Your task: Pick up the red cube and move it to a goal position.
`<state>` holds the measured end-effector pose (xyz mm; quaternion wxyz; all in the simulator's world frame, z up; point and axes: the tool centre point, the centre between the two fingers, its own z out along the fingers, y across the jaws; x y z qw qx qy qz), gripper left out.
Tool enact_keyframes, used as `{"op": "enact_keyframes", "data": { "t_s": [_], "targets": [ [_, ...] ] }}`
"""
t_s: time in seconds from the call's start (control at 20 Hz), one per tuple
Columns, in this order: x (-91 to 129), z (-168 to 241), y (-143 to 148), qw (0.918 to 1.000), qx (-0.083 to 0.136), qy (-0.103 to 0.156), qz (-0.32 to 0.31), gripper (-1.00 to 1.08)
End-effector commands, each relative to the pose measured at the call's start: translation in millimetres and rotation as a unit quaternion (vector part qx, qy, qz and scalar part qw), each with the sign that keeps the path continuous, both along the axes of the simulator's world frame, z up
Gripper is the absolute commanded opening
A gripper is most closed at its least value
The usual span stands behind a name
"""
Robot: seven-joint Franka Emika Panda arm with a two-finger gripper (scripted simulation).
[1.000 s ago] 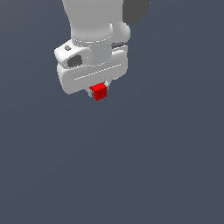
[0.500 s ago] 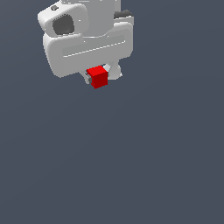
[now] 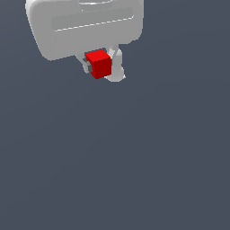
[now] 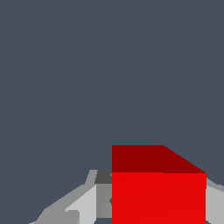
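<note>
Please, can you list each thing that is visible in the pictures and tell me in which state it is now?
red cube: held between the fingers, lifted, not resting on any surface, roughly level.
gripper: shut on the red cube, one finger on each side of it, pointing down.
gripper body: above the cube, partly cut off by the top edge of the exterior view.

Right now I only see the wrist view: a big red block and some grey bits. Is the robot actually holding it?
Observer: Yes. In the exterior view the gripper has a finger on each side of the red cube.
Operator: Is the block big?
Observer: No, it is much narrower than the white gripper body above it.
Operator: Anything underneath?
Observer: Only plain grey background; no surface touches the cube.
</note>
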<state>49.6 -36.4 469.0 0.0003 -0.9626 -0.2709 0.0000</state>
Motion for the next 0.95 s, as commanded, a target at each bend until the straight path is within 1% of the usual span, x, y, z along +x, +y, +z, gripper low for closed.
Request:
{"op": "enact_keyframes", "data": {
  "t_s": [0.0,0.4,0.9],
  "targets": [
    [3,10,1,1.0000,0.000,0.000,0.000,-1.00],
    [10,27,2,1.0000,0.000,0.000,0.000,-1.00],
    [13,33,2,1.0000,0.000,0.000,0.000,-1.00]
  ]
}}
